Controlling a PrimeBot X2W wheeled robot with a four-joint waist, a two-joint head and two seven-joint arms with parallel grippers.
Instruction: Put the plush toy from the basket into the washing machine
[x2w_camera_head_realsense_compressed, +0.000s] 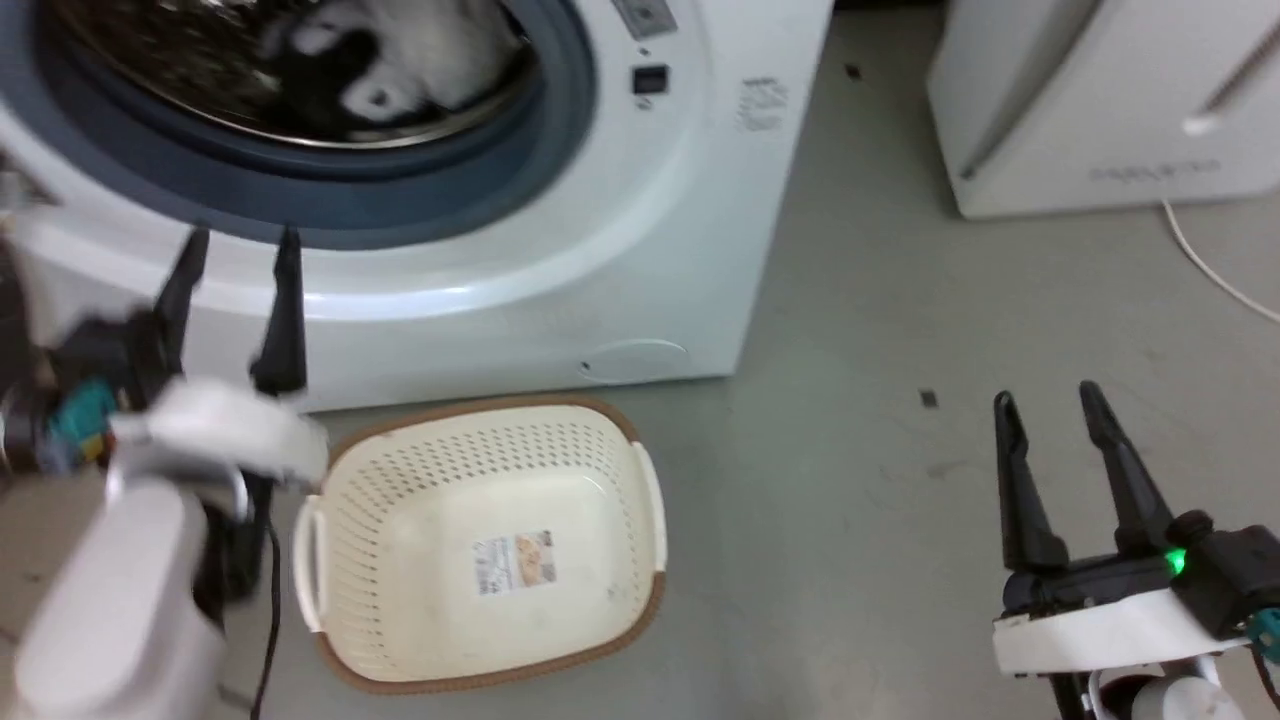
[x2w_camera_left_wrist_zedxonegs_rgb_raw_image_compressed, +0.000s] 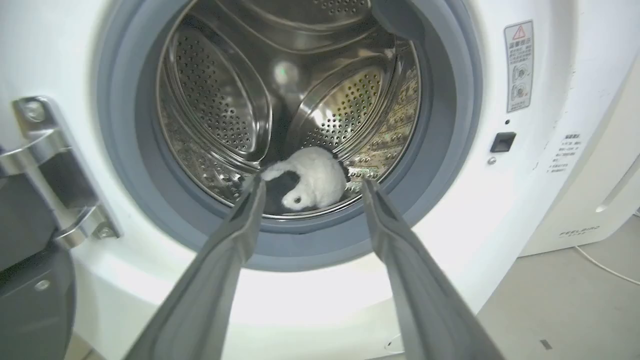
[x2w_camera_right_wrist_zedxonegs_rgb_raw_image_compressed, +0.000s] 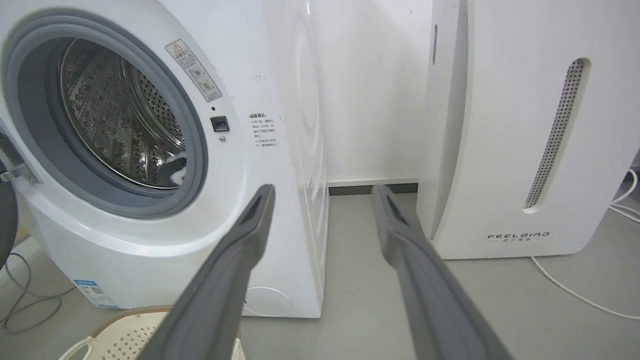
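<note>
Plush toy (x2w_camera_left_wrist_zedxonegs_rgb_raw_image_compressed: 314, 182), as I read it from the remote station: white body and black patches resting low at the front of the steel drum (x2w_camera_left_wrist_zedxonegs_rgb_raw_image_compressed: 220, 100), just behind the grey door ring (x2w_camera_left_wrist_zedxonegs_rgb_raw_image_compressed: 440, 150) of the washing machine (x2w_camera_head_realsense_compressed: 600, 250). Left claw (x2w_camera_head_realsense_compressed: 243, 240): fingers spread apart, grasping nothing, poised outside the door opening and aimed at the toy, which in the left wrist view sits between the two fingertips but deeper in, apart from them. Right claw (x2w_camera_head_realsense_compressed: 1047, 400): likewise released and carrying nothing, held over the grey floor (x2w_camera_head_realsense_compressed: 900, 300) well to the right. Basket (x2w_camera_head_realsense_compressed: 480, 405): on the floor just before the machine's front panel, between the two claws, label sticker bare on its bottom. Door hinge (x2w_camera_left_wrist_zedxonegs_rgb_raw_image_compressed: 55, 165): at the opening's left edge, the door swung clear. FEELBIRD appliance (x2w_camera_right_wrist_zedxonegs_rgb_raw_image_compressed: 500, 125): beside the machine, a gap between them. Judgement: placement looks done. Should I need to take the toy again, I expect it to be light, soft and compressible, its fur not slippery and nothing on it fragile; a pinch deep into the rounded white body would hold better than a thin limb or the tag.
</note>
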